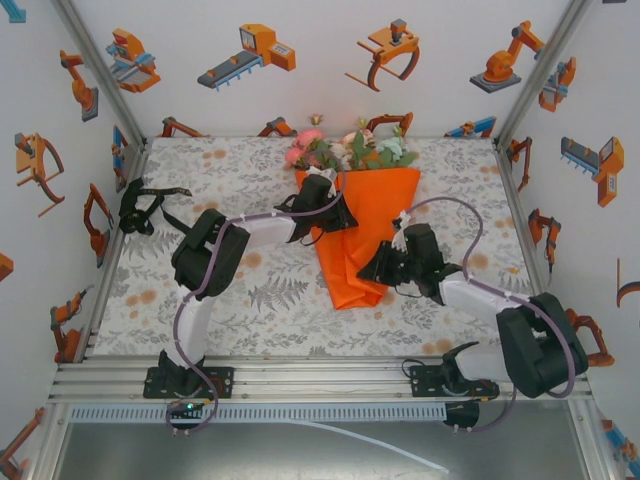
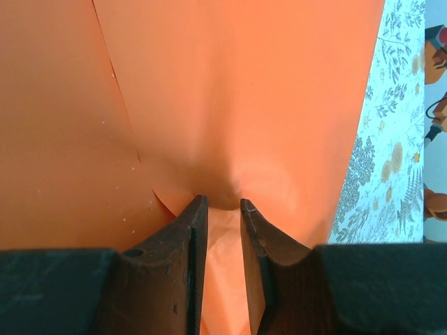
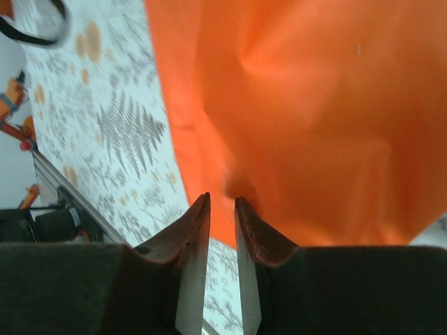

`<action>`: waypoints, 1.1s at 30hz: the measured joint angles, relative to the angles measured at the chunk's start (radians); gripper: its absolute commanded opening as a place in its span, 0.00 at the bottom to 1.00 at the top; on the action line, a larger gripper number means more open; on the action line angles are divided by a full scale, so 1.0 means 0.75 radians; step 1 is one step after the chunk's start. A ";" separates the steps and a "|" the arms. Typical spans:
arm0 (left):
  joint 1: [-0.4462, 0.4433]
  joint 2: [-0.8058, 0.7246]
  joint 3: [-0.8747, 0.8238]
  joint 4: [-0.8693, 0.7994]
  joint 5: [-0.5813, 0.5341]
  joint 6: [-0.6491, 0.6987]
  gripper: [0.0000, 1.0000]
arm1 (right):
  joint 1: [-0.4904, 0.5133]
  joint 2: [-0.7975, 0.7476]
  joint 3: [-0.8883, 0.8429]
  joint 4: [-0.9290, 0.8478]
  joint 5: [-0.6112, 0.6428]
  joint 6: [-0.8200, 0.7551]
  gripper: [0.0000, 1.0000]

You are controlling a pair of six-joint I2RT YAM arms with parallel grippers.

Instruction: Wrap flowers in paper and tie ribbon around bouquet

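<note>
Floral tabletop [image 1: 250,170], mid-frame: paper [image 1: 375,215] coned around flowers [image 1: 345,150]. Jaws of left gripper [image 2: 223,202] narrow, pinching paper; of right gripper [image 3: 222,197] narrow at paper edge, grip unclear. Far left, ribbon [image 1: 140,208] untied.

The left arm [image 1: 262,230] and right arm [image 1: 478,293] share white links, black joint housings, looping purple-grey cables [image 1: 473,222] and dark tapered fingers [image 2: 185,241].
</note>
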 measured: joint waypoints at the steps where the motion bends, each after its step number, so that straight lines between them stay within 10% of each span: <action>1: 0.000 0.000 0.000 0.000 0.003 0.005 0.29 | 0.007 0.015 -0.017 0.005 -0.018 0.001 0.22; 21: -0.006 0.000 0.004 0.003 0.022 0.042 0.30 | -0.161 -0.166 -0.023 -0.048 -0.018 0.060 0.25; 33: -0.014 0.000 0.004 0.006 0.023 0.048 0.33 | -0.038 -0.050 -0.257 0.101 -0.074 0.092 0.24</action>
